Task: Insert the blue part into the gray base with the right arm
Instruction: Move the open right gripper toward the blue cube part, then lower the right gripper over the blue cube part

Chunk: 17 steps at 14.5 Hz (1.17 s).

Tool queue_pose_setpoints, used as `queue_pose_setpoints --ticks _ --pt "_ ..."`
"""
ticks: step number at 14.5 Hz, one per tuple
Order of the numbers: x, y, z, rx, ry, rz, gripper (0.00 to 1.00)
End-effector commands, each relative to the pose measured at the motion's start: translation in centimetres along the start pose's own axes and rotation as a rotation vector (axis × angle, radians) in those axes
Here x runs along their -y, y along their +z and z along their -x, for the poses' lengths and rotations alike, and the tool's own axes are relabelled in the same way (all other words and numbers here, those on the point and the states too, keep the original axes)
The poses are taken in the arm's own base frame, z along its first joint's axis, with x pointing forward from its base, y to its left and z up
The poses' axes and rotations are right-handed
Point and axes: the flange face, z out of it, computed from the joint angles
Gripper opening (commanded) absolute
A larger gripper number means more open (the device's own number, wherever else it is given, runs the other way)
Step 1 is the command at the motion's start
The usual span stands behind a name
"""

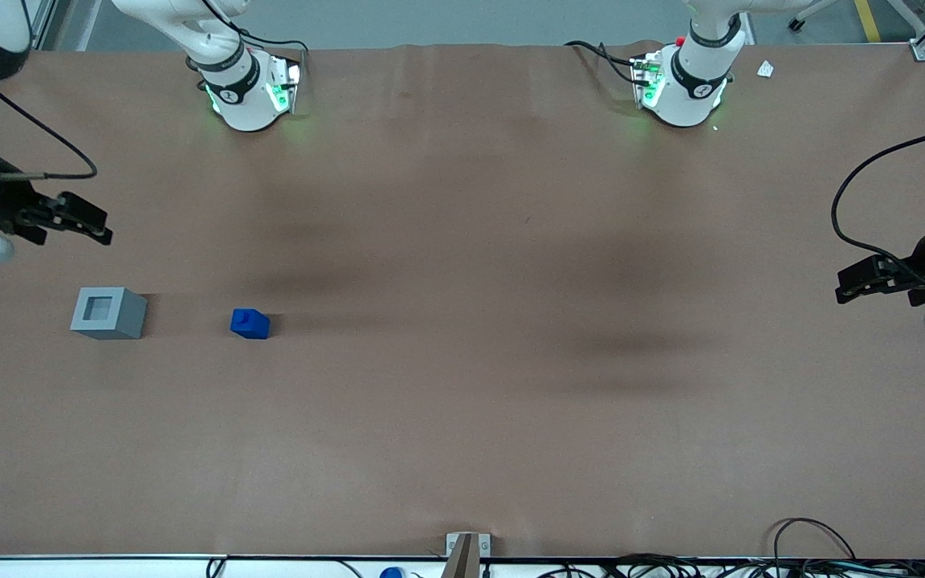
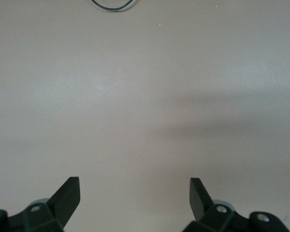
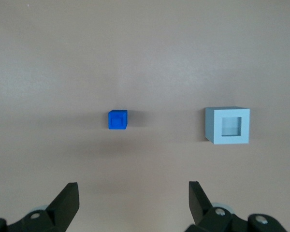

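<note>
Likely robotics lab, bolted arm bases (image 1: 250,92), cables (image 1: 832,554)

One blue block (image 1: 250,323) and one gray block (image 1: 108,313) lie on the one desk (image 1: 462,417). Two white arms stand there, the right arm (image 1: 230,80) and the parked arm (image 1: 687,80). There are two pincers. The right arm's pincer (image 1: 97,223), its two fingers spread, hangs near nine o'clock in the front view, farther from that camera than the gray block.

A brown table cover (image 1: 462,337) fills most of the front view, faintly creased, with soft dark shadows across its middle; gray floor (image 1: 446,20) shows above it; tangled black cables (image 1: 824,554) lie along the near edge.
</note>
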Motion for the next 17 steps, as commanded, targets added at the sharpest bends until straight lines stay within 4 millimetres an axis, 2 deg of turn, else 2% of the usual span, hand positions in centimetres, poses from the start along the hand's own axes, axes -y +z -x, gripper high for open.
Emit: queue_pose_setpoints --ticks 1,3,5,8,11,14,17 --pt "1.1 2.5 0.2 -0.007 0.002 0.002 1.00" --pt "1.5 4.9 0.4 0.007 0.003 0.003 1.00" --pt "2.8 8.1 0.9 0.025 0.007 0.000 1.00" --pt "3.3 13.3 1.8 0.012 0.019 -0.024 1.00" --pt "4.1 17.6 2.5 -0.006 0.006 -0.022 1.00" --pt "4.7 21.6 2.3 -0.002 -0.004 -0.018 1.00" --pt "5.8 24.6 1.6 -0.003 -0.020 -0.017 0.99"
